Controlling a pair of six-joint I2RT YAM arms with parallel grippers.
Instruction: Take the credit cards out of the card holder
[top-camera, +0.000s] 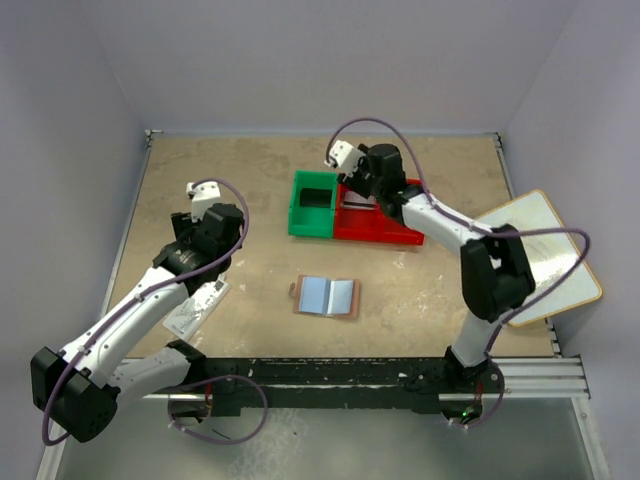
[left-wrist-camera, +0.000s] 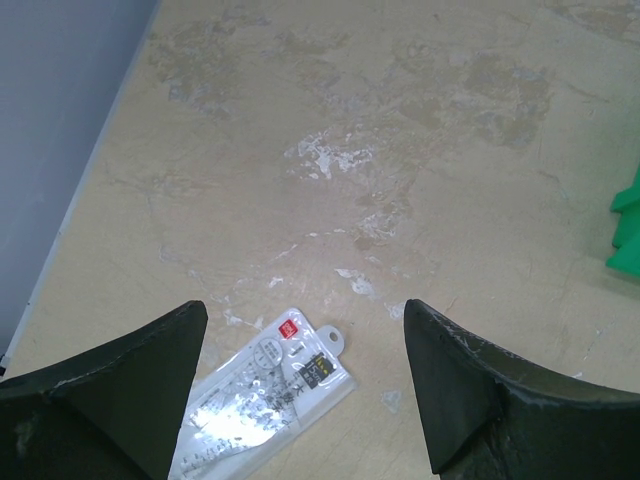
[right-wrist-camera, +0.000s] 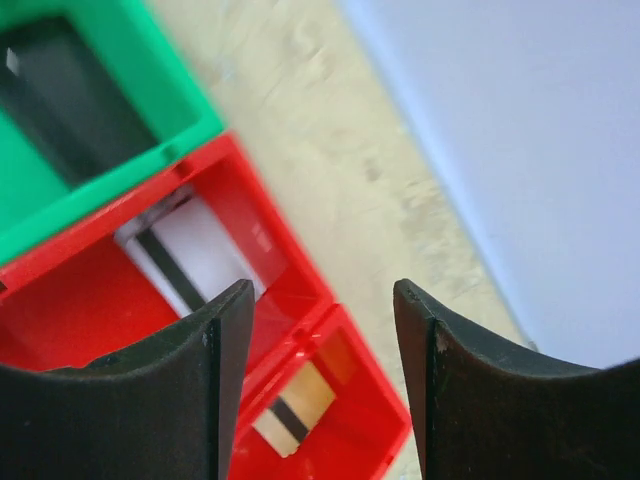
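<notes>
The card holder (top-camera: 327, 297) lies open and flat on the table (top-camera: 250, 180), its light blue-grey lining facing up inside a brown rim. It sits between the 2 arms, in front of the bins and well apart from both grippers. Whether any card is inside it cannot be told.

The right gripper (right-wrist-camera: 320, 295) hangs over the red tray (right-wrist-camera: 70, 330) with its jaws spread and nothing between them. Below it, 1 compartment holds a white card (right-wrist-camera: 195, 255) with a black stripe, and the next holds a tan card (right-wrist-camera: 297, 403) with a dark stripe. A green bin (top-camera: 313, 204) touches the tray's left end.

The left gripper (left-wrist-camera: 302, 310) hovers over the table's left side, jaws also spread wide and empty. A clear packet (left-wrist-camera: 265, 395) with a red mark lies flat just below it. A white board (top-camera: 540, 255) with a wooden rim rests at the right edge.
</notes>
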